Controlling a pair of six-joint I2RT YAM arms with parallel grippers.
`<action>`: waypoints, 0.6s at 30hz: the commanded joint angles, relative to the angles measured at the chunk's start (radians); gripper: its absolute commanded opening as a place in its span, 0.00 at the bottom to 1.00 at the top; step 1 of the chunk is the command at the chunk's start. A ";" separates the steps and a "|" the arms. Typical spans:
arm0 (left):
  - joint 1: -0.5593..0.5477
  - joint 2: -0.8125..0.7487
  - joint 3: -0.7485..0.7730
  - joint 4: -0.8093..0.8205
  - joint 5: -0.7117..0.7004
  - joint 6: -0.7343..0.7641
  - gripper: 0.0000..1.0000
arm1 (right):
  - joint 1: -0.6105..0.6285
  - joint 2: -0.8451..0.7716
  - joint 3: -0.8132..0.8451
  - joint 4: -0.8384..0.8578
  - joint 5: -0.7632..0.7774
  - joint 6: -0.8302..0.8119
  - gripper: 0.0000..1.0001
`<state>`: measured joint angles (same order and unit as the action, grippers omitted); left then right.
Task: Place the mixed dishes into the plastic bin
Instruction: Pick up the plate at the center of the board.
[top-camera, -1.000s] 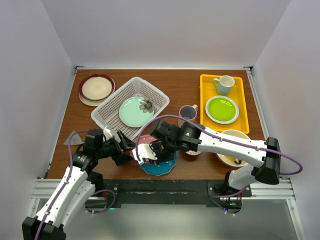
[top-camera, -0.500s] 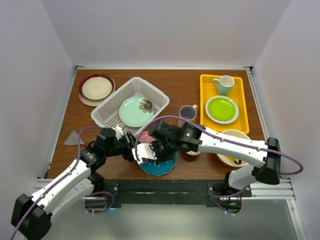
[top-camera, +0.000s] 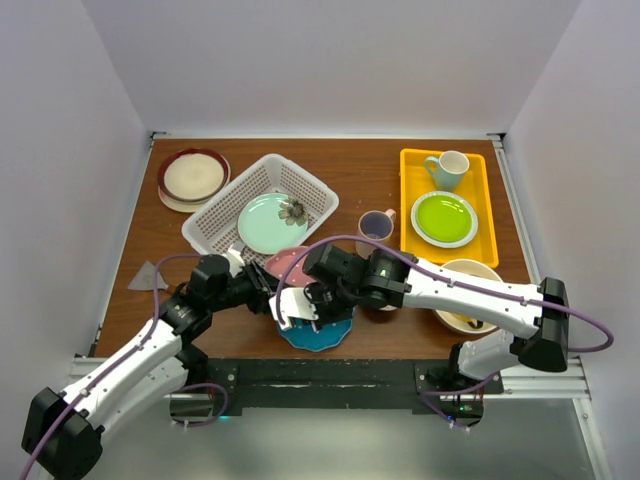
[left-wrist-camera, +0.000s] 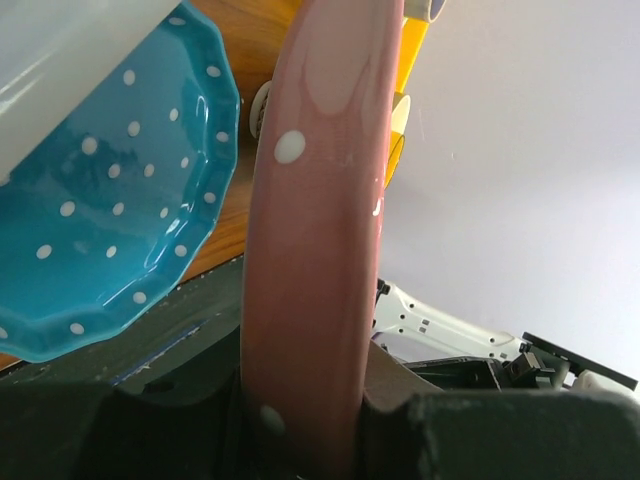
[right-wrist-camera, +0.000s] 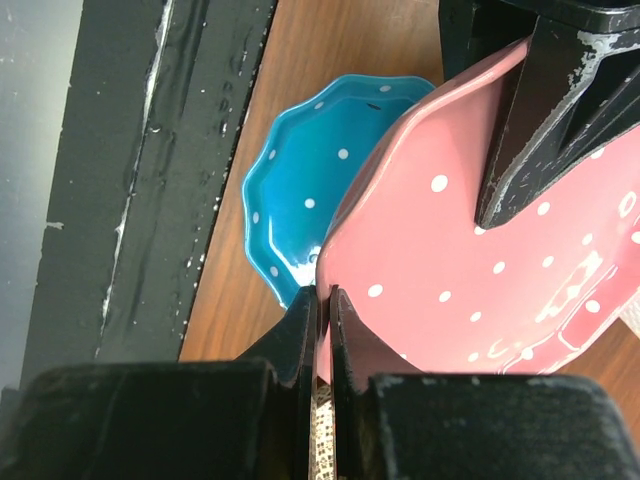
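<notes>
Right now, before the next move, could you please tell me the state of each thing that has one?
pink dotted plate: tilted up on edge, gripped by both pincers.
blue dotted plate: flat on the table, free.
left pincer: shut on the pink dotted plate.
right pincer: shut on the pink dotted plate's rim.
plastic bin: upright, holding one mint plate.
purple mug: upright on the table.

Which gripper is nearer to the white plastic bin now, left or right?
Left. The left gripper is just in front of the plastic bin; the right gripper is farther off, above the blue dotted plate.
</notes>
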<state>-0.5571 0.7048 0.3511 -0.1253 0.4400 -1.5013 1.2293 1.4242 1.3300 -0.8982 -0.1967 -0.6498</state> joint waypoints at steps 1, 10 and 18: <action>-0.009 -0.016 0.034 0.090 0.002 0.049 0.00 | 0.004 -0.062 0.009 0.085 -0.012 -0.043 0.00; -0.009 -0.051 0.069 0.104 -0.044 0.058 0.00 | -0.007 -0.088 0.012 0.056 -0.044 -0.062 0.32; -0.007 -0.027 0.149 0.105 -0.107 0.118 0.00 | -0.123 -0.169 0.054 0.007 -0.133 -0.060 0.80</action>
<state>-0.5598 0.6861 0.3786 -0.1883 0.3489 -1.4223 1.1667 1.3155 1.3312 -0.8780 -0.2588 -0.7021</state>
